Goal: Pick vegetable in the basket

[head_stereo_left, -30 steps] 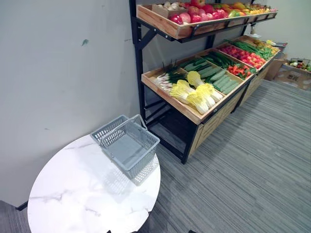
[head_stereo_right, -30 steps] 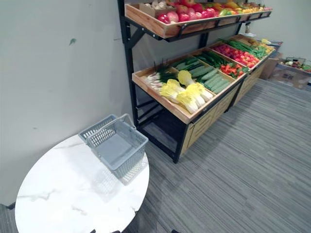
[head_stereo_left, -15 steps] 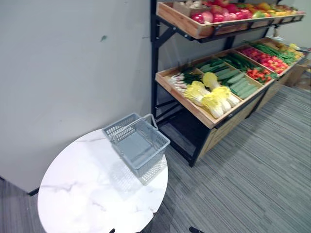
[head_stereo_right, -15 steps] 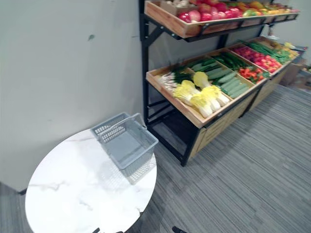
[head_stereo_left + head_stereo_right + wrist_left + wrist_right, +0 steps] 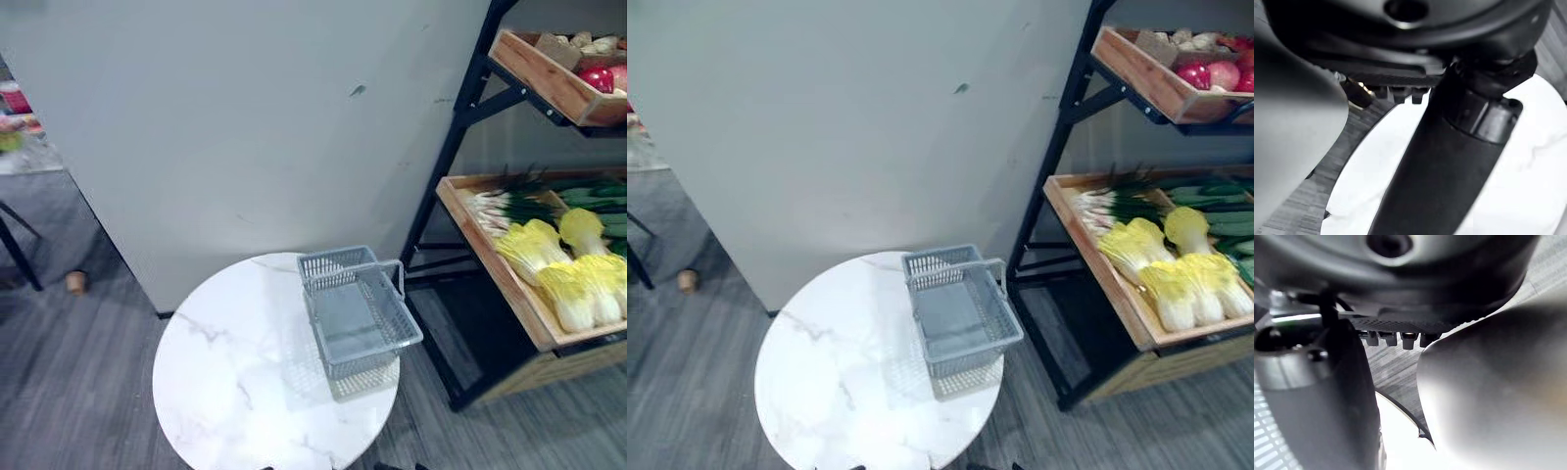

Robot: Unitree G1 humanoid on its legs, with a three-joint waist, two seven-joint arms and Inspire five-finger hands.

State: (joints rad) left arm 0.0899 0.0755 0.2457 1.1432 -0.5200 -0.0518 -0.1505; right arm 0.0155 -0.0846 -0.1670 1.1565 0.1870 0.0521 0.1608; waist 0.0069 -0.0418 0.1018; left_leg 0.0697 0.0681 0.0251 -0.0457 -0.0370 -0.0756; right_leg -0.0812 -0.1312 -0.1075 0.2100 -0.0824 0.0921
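Left wrist view brings the left hand (image 5: 1400,44) up close, a dark bulk with the white tabletop (image 5: 1528,161) past it; whether it is open or closed cannot be told. Right wrist view gives the right hand (image 5: 1449,289) the same way, with striped floor (image 5: 1396,367) beyond, its state just as unreadable. Both eye views take in the round marble tabletop with a grey basket (image 5: 358,313) at its far right edge, bare bottom showing. Just beside it stands a black rack (image 5: 446,166). Its lower wooden tray (image 5: 490,264) holds yellow cabbages (image 5: 568,279), spring onions (image 5: 505,204) and cucumbers (image 5: 1227,223); the upper tray (image 5: 549,83) holds red fruit (image 5: 1205,73).
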